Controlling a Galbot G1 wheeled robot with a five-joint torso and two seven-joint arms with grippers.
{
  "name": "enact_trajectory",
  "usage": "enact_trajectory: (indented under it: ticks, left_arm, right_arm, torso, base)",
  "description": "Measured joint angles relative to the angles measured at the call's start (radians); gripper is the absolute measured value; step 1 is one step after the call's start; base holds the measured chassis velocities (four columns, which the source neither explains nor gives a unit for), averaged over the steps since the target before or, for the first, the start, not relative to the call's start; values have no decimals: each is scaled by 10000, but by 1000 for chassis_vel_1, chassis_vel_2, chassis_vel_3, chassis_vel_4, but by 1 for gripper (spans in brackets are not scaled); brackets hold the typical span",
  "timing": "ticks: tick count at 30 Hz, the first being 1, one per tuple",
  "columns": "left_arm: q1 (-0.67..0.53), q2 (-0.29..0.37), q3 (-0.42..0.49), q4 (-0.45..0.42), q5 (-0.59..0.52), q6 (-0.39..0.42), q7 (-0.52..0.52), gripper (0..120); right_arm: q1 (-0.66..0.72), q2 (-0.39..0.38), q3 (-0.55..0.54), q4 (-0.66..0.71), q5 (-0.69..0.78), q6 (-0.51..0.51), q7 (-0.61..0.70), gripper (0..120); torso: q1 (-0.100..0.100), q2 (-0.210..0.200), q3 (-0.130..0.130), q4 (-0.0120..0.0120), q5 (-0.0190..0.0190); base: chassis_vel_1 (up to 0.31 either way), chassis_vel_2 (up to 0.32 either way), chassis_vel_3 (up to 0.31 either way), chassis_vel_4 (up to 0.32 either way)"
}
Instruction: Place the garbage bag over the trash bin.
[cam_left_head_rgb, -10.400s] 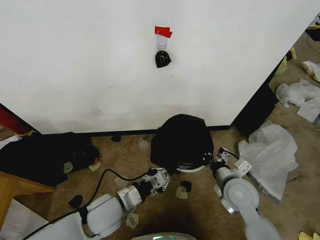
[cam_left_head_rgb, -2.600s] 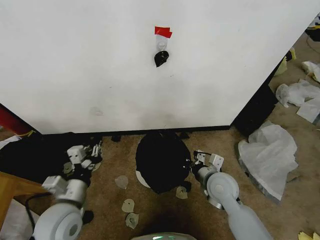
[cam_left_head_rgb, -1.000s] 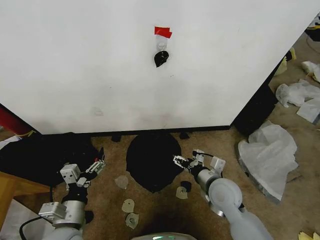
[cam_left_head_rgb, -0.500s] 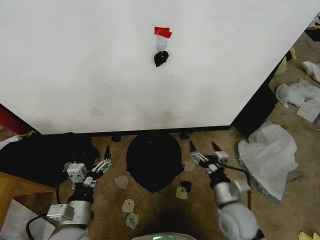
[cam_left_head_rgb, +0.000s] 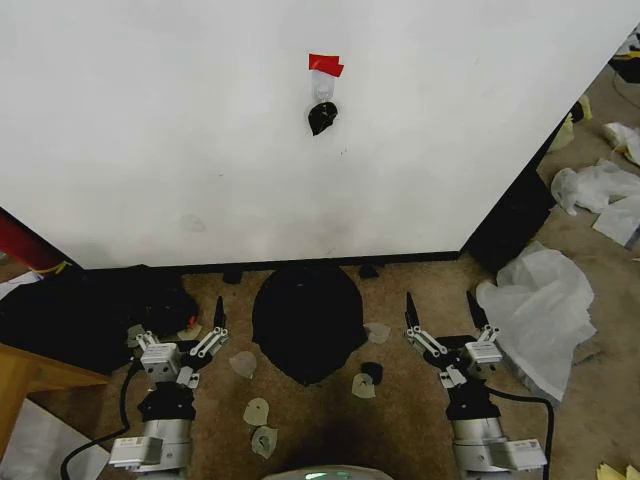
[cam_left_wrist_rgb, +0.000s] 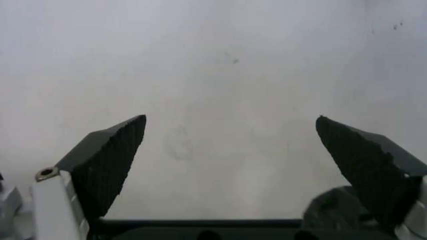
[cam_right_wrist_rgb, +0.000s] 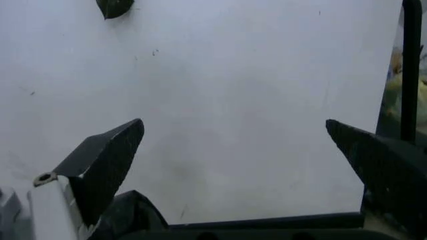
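Note:
The black garbage bag lies as a dark dome on the carpet at the foot of the wall. The trash bin is hidden under it. My left gripper stands open to the bag's left, apart from it, fingers pointing at the wall. To the bag's right my right gripper is open too, holding nothing. In the left wrist view the left gripper has wide-spread fingers against the white wall, with an edge of the bag low beside one finger. The right gripper stands the same in its wrist view, next to the bag.
A white wall rises just behind, with red tape and a black scrap on it. A black pile lies left, white plastic bags right. Small scraps dot the carpet. A wooden edge juts in at lower left.
My right gripper has let go of the bag's edge and drawn back to the right. Both arms have swung to point their open fingers at the wall. The bag has shifted left.

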Motion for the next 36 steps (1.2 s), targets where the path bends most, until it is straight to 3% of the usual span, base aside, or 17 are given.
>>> enact_trajectory:
  ticks: [5, 36]
  left_arm:
    - [-64, 170, -442, 306, -427, -270, -74, 100]
    - [-72, 201, -445, 363, -613, -261, -93, 100]
  right_arm:
    - [4, 107, 123, 58, -167, -48, 36, 100]
    - [6, 131, 139, 56, -283, -90, 138, 100]
  torso:
    - [2, -1, 1, 0, 0]
    - [1, -1, 1, 0, 0]
  base:
    - [0, 0, 0, 0]
    - [0, 0, 0, 0]
